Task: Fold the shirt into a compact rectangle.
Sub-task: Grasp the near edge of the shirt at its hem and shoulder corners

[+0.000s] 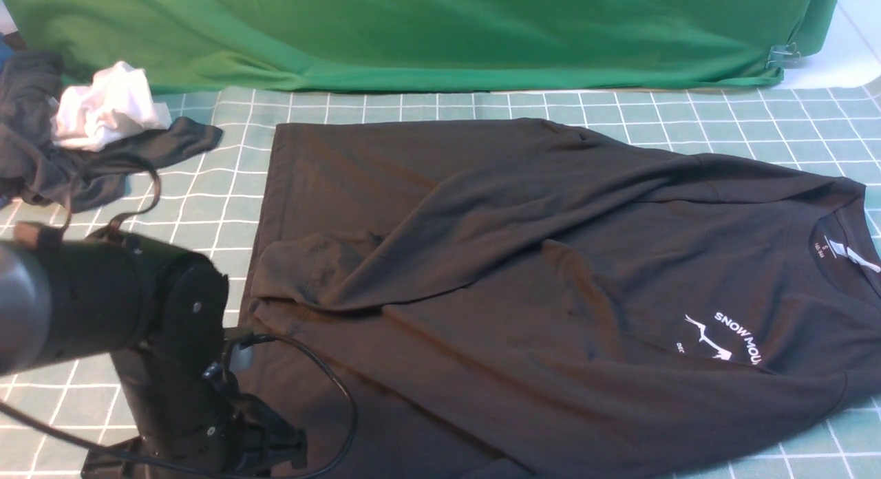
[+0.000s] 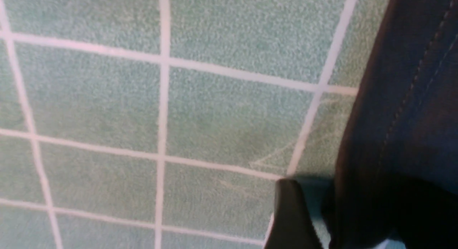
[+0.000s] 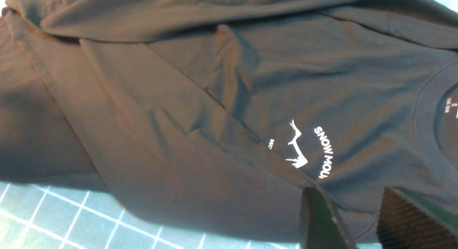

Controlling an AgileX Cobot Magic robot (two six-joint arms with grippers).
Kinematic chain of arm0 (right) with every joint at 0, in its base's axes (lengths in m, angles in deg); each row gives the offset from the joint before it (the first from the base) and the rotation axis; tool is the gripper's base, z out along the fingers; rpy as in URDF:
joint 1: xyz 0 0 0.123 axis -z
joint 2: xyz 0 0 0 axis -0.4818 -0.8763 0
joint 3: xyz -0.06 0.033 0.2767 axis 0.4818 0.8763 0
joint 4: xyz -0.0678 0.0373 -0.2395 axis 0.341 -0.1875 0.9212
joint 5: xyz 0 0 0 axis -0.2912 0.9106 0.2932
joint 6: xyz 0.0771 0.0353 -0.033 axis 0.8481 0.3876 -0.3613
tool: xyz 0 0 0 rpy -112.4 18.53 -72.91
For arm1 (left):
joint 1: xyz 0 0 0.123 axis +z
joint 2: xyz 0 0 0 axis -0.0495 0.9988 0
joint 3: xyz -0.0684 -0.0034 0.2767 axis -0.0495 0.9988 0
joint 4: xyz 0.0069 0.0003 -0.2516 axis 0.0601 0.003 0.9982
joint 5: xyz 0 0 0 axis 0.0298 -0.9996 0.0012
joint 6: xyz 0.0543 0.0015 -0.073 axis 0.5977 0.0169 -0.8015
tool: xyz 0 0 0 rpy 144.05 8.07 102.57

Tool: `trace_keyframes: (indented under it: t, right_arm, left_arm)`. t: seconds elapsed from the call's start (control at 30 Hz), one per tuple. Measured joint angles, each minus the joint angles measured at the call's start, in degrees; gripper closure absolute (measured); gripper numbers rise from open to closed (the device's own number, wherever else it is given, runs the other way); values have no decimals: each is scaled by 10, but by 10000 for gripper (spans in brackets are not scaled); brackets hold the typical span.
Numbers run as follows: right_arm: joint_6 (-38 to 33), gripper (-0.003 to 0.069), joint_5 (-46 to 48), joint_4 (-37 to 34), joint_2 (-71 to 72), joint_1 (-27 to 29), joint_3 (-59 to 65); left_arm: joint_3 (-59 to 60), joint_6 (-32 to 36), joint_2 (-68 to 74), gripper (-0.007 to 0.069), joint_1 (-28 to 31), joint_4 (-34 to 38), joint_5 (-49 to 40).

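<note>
Shirt (image 1: pixel 523 272) lies flat mid-surface (image 1: pixel 199 217), collar at 3 o'clock, hem at 9. Both sleeves seem laid inward; body folds likely remain. Left pincer (image 2: pixel 354 191) looks spread astride the hem at 7 o'clock. Right pincer (image 3: pixel 361 220) is spread, empty, above the print. Grey garment (image 1: pixel 41 155) and white cloth (image 1: pixel 103 114) sit at 10 o'clock, not obstructing.

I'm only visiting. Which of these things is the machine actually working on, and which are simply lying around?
Part of the job:
- large black long-sleeved cotton shirt with white mountain print

Just lying about:
- bunched dark grey garment
- crumpled white cloth
- green backdrop cloth
- small metal clip
- teal checked table cover
</note>
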Motion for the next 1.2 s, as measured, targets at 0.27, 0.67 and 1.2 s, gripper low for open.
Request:
trace_keyframes:
  t: [0.27, 0.67, 1.2]
  right_arm:
    - [3, 421, -13, 0, 0, 0, 0]
    - [5, 410, -50, -6, -5, -17, 61]
    - [74, 78, -155, 299, -285, -402, 150]
  left_arm:
    - [10, 19, -8, 344, 0, 17, 21]
    - [19, 72, -93, 609, -2, 1, 39]
    - [23, 71, -131, 609, -2, -50, 39]
